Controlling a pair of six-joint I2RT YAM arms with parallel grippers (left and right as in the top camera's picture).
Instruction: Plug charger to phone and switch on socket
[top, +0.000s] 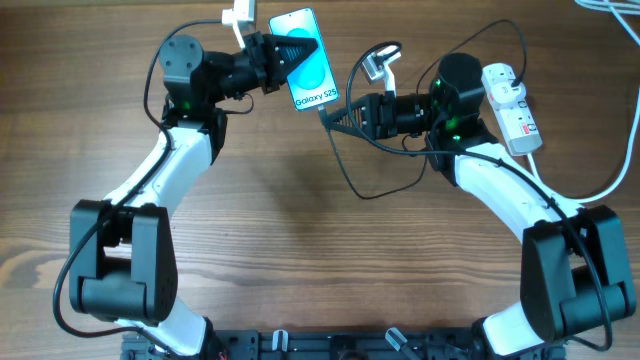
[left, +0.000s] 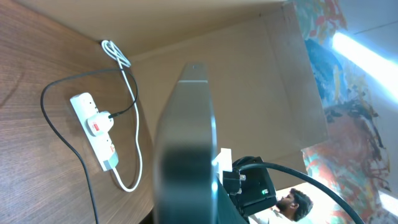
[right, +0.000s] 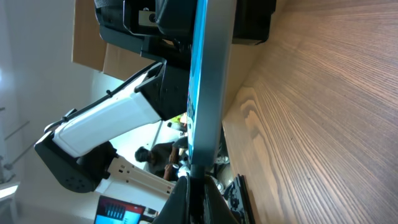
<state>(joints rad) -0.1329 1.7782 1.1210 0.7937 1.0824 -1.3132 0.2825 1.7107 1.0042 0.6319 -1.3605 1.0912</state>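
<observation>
Left jaws: clamped on the phone (top: 308, 62), holding it raised off the desk (top: 300, 250).
Phone: between the left jaws, its screen facing the overhead camera. Its text end points toward the right jaws. It is seen edge-on in both wrist views.
Right jaws: closed on the charger (top: 323, 110) tip, right at the phone's text end. I cannot tell whether the tip is seated.
Cable: leaves the right jaws and loops over the desk.
Socket (top: 510, 100): on the desk, well apart from both jaws, beside the right arm.
Cord (top: 600, 188): white, trailing from the socket.
</observation>
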